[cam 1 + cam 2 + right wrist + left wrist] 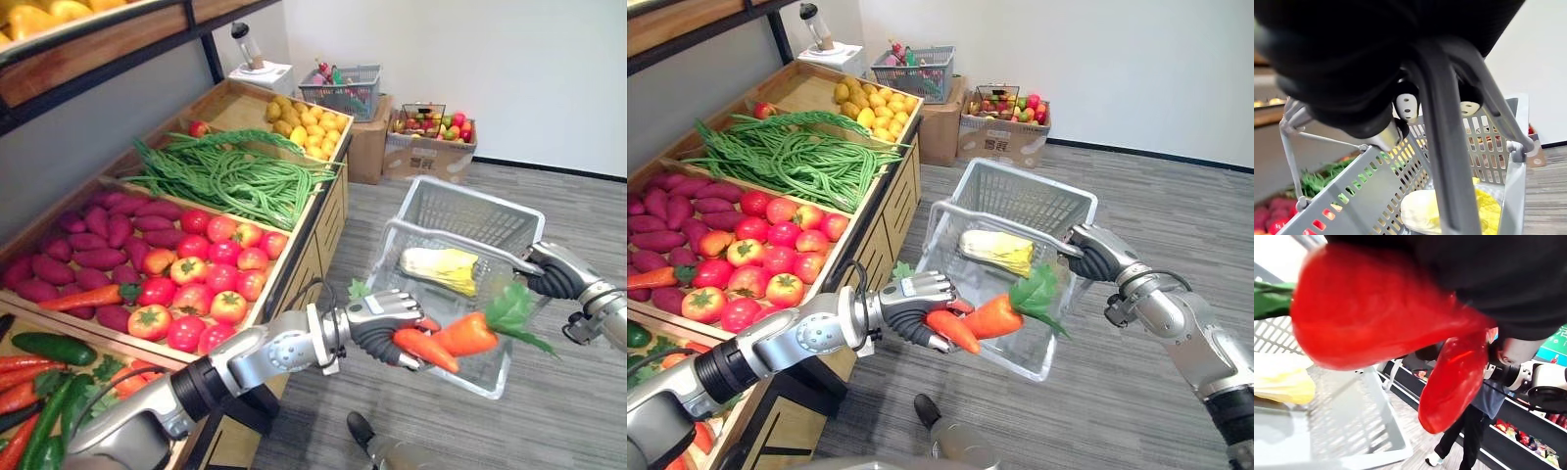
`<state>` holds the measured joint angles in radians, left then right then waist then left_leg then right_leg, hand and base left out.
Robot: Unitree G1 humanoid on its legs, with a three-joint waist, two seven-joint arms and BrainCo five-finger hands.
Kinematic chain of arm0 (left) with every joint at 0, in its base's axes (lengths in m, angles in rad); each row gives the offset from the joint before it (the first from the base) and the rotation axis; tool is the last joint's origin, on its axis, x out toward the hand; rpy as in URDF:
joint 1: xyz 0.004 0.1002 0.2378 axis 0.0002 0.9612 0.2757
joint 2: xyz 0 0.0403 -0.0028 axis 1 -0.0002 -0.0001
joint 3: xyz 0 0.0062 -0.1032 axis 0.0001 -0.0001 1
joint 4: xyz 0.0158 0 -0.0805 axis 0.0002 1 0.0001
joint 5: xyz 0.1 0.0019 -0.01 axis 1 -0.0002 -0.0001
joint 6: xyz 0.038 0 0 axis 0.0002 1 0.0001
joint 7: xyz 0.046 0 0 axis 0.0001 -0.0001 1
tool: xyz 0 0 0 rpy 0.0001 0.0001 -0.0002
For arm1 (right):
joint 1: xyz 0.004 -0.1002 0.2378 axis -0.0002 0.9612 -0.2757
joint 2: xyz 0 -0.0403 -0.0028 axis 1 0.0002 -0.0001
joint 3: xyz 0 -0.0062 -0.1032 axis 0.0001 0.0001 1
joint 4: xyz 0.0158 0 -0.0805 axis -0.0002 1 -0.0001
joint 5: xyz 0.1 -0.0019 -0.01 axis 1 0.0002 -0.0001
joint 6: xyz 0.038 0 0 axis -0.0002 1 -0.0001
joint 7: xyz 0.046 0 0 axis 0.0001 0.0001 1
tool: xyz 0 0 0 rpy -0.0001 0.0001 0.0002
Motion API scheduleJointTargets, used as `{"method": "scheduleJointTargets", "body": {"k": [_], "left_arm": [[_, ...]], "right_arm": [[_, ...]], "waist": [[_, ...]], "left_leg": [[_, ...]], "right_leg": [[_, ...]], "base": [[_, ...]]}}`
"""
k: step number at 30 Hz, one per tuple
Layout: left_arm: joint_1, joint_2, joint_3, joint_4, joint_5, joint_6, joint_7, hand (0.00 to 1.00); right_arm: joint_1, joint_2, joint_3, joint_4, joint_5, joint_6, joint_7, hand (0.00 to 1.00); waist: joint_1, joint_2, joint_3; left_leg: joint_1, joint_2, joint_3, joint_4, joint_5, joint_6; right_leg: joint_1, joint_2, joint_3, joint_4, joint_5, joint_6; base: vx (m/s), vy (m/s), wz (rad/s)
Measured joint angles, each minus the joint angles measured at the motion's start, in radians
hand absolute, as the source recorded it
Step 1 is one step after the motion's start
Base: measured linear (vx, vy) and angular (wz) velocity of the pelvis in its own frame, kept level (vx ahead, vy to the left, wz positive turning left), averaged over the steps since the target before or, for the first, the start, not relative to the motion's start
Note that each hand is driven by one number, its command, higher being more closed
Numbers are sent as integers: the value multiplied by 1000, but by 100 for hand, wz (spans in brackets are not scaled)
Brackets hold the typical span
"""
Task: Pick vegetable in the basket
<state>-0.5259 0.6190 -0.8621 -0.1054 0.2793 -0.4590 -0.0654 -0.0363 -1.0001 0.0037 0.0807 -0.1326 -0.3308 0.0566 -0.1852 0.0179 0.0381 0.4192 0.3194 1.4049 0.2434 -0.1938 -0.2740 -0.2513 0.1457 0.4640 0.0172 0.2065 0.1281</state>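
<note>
While the right hand is curled round the grey plastic carrying handle, the grey slatted plastic basket hangs below that hand at a tilt. This is judged to keep its mouth towards the left hand. The left hand is clenched on two orange carrots with green leaf tops. They project past its fingers at the basket's near side and are not yet inside. A pale yellow leafy vegetable lies in the basket beyond them. Judgement: only carrying the carrots over the rim and releasing them remains.
</note>
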Motion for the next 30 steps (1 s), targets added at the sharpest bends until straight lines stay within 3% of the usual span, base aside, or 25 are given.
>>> {"method": "scheduleJointTargets", "body": {"k": [7,13,30], "left_arm": [[0,-33,-7,4,0,0,-20,100],[0,-68,-10,52,2,1,-25,100],[1,-76,-40,125,19,2,-30,100]], "right_arm": [[0,84,-78,-85,115,6,1,100],[22,104,-73,-112,143,6,63,100],[30,64,154,-111,140,34,188,100]], "waist": [[0,1,-2],[1,6,-14],[20,10,-22]], "left_leg": [[-15,-4,-30,2,-5,0],[-26,-2,-43,3,-7,0],[-37,8,-54,9,-10,-1]], "right_leg": [[0,-19,-17,-1,2,-2],[-1,-27,-26,-9,7,-6],[0,-34,-43,-20,11,-7]], "base": [[-51,-34,10],[-34,-31,5],[-45,-36,3]]}}
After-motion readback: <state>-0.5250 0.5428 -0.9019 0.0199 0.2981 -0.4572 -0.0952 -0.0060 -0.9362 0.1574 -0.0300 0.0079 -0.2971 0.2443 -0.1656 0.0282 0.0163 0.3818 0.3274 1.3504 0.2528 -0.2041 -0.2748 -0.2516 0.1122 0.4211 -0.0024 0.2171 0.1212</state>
